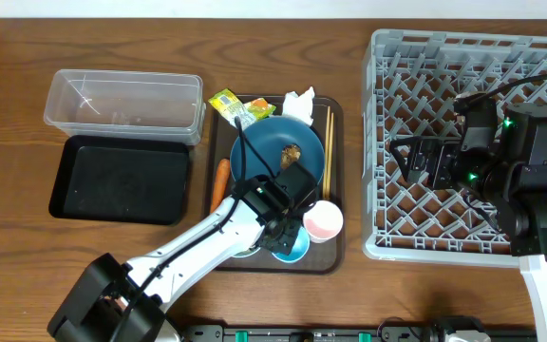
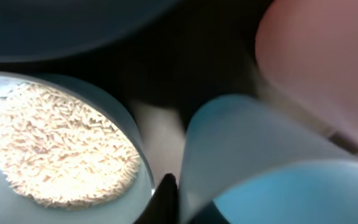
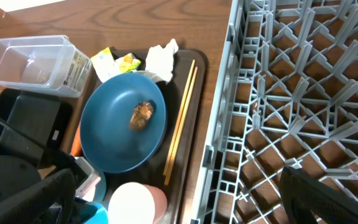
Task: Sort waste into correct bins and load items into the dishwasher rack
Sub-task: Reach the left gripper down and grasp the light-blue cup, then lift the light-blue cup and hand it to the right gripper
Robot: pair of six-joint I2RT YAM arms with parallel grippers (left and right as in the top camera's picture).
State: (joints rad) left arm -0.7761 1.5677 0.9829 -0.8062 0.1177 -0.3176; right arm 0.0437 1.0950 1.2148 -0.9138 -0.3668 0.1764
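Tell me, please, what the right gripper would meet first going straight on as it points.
Probably the dishwasher rack, ahead of the open right gripper, before the brown tray; depth is unclear.

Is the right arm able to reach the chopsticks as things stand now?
Probably yes. The chopsticks lie uncovered on the tray, beside the rack; the right hand hangs open over the rack.

**Three Cameras, One Shared Scene**

The overhead camera looks straight down at the worktop (image 1: 283, 47), with the serving tray (image 1: 338, 190) near centre. The left wrist camera sits very close inside the tray, blurred, on rice (image 2: 61, 149) and a blue cup (image 2: 260, 174). The right wrist camera, over the rack (image 3: 291, 93) beside the tray, faces back across it. The overhead view shares both areas.
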